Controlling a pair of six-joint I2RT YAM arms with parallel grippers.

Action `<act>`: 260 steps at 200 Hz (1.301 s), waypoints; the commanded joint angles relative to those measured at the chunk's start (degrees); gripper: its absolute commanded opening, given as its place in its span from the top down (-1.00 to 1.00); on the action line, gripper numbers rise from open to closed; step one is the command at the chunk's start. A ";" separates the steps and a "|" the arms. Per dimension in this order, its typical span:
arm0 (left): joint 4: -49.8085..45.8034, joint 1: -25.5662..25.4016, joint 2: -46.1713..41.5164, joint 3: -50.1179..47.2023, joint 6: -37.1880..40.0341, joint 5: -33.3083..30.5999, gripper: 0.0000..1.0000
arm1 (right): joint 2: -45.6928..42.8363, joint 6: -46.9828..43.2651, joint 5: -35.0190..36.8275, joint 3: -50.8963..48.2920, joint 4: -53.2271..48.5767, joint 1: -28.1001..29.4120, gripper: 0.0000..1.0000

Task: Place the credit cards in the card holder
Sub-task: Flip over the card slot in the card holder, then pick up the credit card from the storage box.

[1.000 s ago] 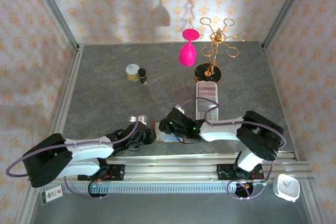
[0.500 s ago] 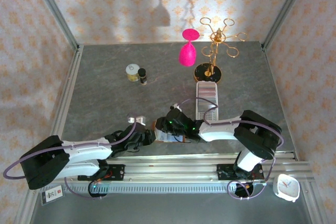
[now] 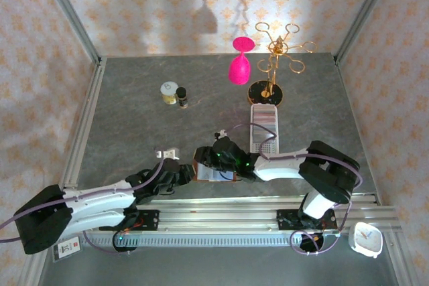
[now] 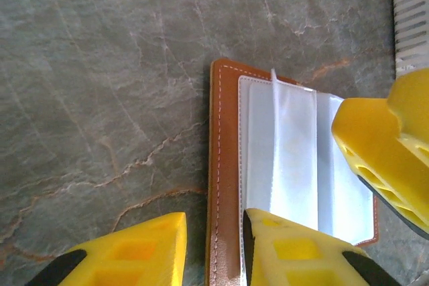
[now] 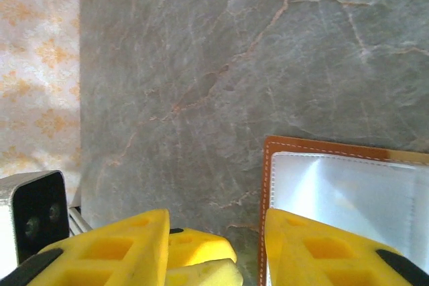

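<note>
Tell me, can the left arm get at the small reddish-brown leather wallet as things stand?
Probably yes: the left gripper, open, straddles the wallet at its brown edge; the right gripper crowds the other side.

Bright light throws dark shadows of the pink wine glass [image 3: 239, 70] and gold wire rack [image 3: 274, 47] onto the patterned back wall [image 3: 167, 5], and the clear pockets of the brown leather wallet [image 4: 223, 165] shine white.

Grey marble worktop [image 3: 134, 125]: upside-down pink glass [image 3: 239, 66] beside gold rack [image 3: 271, 65]; white slotted tray [image 3: 263, 128] in front; pale jar [image 3: 169, 91] touching dark bottle [image 3: 181, 97]; white clock [image 3: 366, 238] at near right.
</note>
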 commanded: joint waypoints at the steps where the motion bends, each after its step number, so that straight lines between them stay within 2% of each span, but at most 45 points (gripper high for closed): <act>1: -4.19 -0.45 -2.38 -0.32 -1.03 -3.17 0.39 | -5.04 -3.47 0.95 -0.82 3.98 0.31 0.13; 42: -7.98 -0.45 -7.83 1.32 -0.82 -6.27 0.39 | -18.33 -14.61 9.56 -2.04 0.31 0.37 0.12; 84: -9.60 -0.41 -13.07 4.46 0.58 -10.60 0.39 | -34.22 -37.92 17.32 -3.37 -3.53 0.28 0.04; 105: -9.47 -0.50 -14.72 5.36 0.40 -11.61 0.38 | -41.18 -50.85 15.68 -4.54 -1.63 0.29 -0.11; 131: -7.85 -0.50 -16.67 4.47 -0.09 -11.64 0.36 | -46.17 -69.15 8.25 -5.13 -2.10 0.37 -0.32; 151: -4.91 -0.50 -16.89 3.53 1.19 -11.74 0.36 | -46.96 -87.08 1.79 -3.48 -10.80 0.30 -0.52; 170: -2.97 -0.50 -15.87 4.13 2.40 -11.92 0.34 | -46.91 -101.44 2.49 -2.88 -19.03 0.37 -0.63; 189: -2.56 -0.50 -14.42 5.57 4.83 -11.76 0.34 | -46.99 -107.79 8.83 -3.01 -22.05 0.37 -0.72; 224: -0.74 -0.50 -12.71 5.07 6.13 -12.81 0.32 | -47.31 -115.29 20.49 -3.14 -27.91 -0.47 -0.77; 260: -0.13 -0.50 -12.41 5.67 7.69 -13.51 0.31 | -48.48 -119.23 27.53 -2.42 -33.74 -6.46 -0.83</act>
